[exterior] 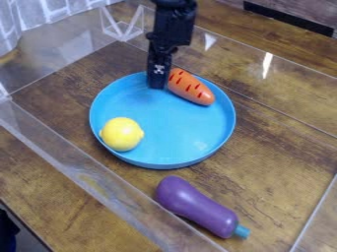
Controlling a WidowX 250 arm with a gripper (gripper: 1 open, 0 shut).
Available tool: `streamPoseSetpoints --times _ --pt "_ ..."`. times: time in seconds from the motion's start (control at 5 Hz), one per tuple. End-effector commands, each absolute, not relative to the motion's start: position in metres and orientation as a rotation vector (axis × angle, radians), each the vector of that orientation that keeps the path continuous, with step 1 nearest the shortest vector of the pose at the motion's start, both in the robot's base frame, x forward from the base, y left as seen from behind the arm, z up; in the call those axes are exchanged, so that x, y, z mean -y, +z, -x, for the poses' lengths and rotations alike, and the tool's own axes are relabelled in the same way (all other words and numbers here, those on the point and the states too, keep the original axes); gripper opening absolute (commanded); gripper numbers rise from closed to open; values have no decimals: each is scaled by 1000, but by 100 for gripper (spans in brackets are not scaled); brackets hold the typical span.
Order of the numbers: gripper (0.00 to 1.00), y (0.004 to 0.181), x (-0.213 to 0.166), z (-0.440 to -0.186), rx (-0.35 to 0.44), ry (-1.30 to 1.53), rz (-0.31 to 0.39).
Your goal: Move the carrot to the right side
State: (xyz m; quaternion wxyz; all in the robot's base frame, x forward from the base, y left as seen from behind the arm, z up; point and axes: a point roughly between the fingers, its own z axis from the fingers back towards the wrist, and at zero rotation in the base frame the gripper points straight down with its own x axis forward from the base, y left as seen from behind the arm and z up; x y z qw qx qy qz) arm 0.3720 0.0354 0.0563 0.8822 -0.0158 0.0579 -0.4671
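**A:** Which step is this, would you say?

**B:** The approach to the grasp, I judge. The pincer hangs pointing down over the far rim of the blue plate, at the leafy end of the carrot. Its jaws look parted, with nothing between them, though the dark fingers are hard to make out against the plate edge.

**A:** And the carrot itself?

**B:** It lies on the plate's far right part, tapered end pointing right and toward the camera, green top just beside the pincer. I cannot tell whether the fingertips touch the leaves.

**A:** So what does the next move call for?

**B:** Probably shifting the pincer along onto the orange body, straddling it across its width, then clenching and lifting. After that, carrying it rightward onto the wooden counter, clear of the lemon and the eggplant.
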Motion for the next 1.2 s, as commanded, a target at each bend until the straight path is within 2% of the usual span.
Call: streamPoseSetpoints --times 0.0,0.2,0.4,1.0 --pt "100 77 -23 -391 -52 -1021 0" --pt "100 73 -13 -399 -49 -1064 0" --pt "0 72 -9 -395 -52 -1109 -1" --pt "0 82 -8 -392 -67 -1310 -21"
